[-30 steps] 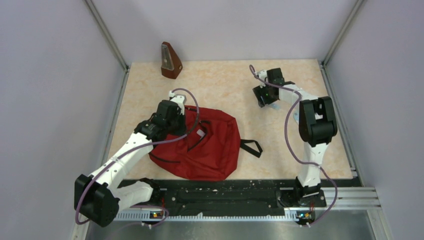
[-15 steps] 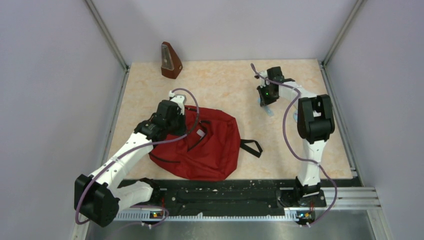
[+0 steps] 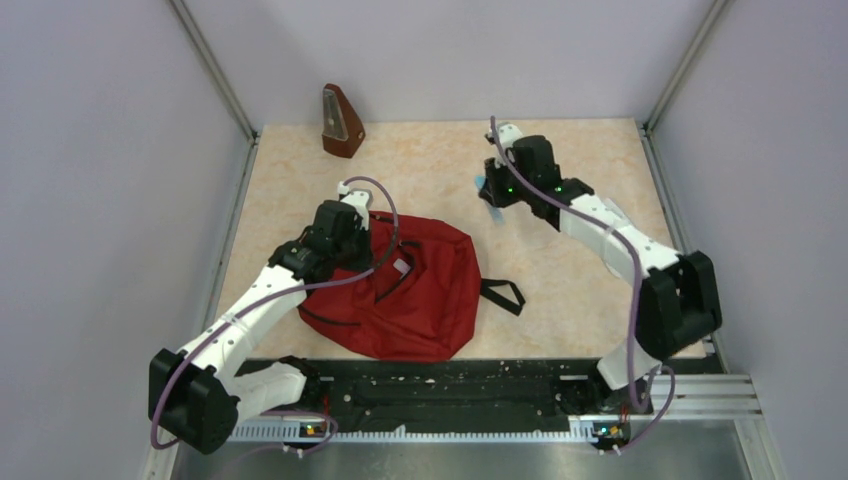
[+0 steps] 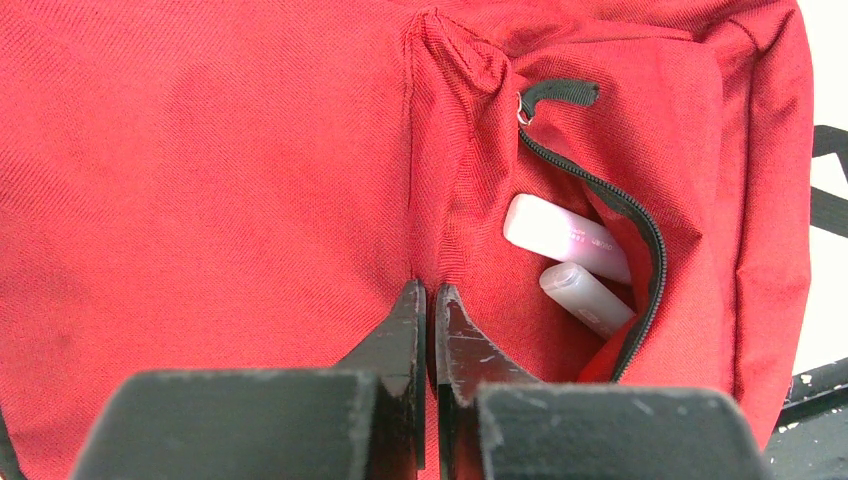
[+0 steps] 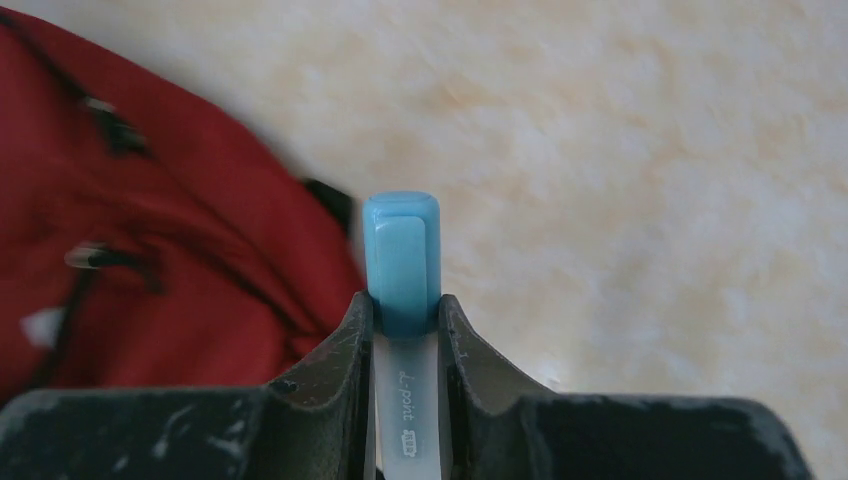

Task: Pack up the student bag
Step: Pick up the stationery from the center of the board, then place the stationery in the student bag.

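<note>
The student bag (image 3: 410,290) lies flat on the tabletop (image 3: 450,160), left of centre and close to the near edge. My left fingers (image 4: 410,310) are closed almost completely, pinching a fold of its red fabric beside the unzipped front pocket (image 4: 640,250). A pale block (image 4: 565,235) and a pale tube (image 4: 585,298) lie inside that pocket. My right fingers (image 5: 355,330) are over the far middle of the tabletop, apart from the bag, and clamp a pen (image 5: 401,260) just below its blue cap.
</note>
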Motion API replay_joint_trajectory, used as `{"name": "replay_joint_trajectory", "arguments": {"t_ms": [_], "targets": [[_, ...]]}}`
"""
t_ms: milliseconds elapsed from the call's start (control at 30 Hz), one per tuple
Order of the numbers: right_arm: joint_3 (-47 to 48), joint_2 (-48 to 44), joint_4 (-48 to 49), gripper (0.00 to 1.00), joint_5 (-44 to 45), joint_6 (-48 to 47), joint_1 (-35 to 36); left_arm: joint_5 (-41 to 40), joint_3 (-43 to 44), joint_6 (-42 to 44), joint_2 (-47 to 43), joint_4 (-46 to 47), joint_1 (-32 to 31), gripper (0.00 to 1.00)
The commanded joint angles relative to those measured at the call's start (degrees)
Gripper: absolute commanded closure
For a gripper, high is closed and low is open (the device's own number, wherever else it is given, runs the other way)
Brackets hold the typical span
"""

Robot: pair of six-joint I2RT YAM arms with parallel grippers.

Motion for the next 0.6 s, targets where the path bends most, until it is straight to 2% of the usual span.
{"name": "replay_joint_trajectory", "arguments": {"t_ms": [0,133,233,567], "targets": [[-5.94,-9.41,19.01,1.00,-1.86,13.06,8.94,0.34,1.78,0.54,-1.66,2.75,0.09,1.00],[-9.68,-9.74,30.67,1.00,-1.03,18.90,16.79,0.29,1.77,0.59,-1.78,2.70,0.07,1.00],[-10.60,-8.04,35.88,1.00,1.60,21.05,21.90,0.18,1.69,0.59,-2.26,2.75,0.08,1.00],[-12.13,-1.08,46.37,1.00,8.13,25.78,31.60,0.55,1.61,0.59,-2.99,2.84,0.14,1.00]]}}
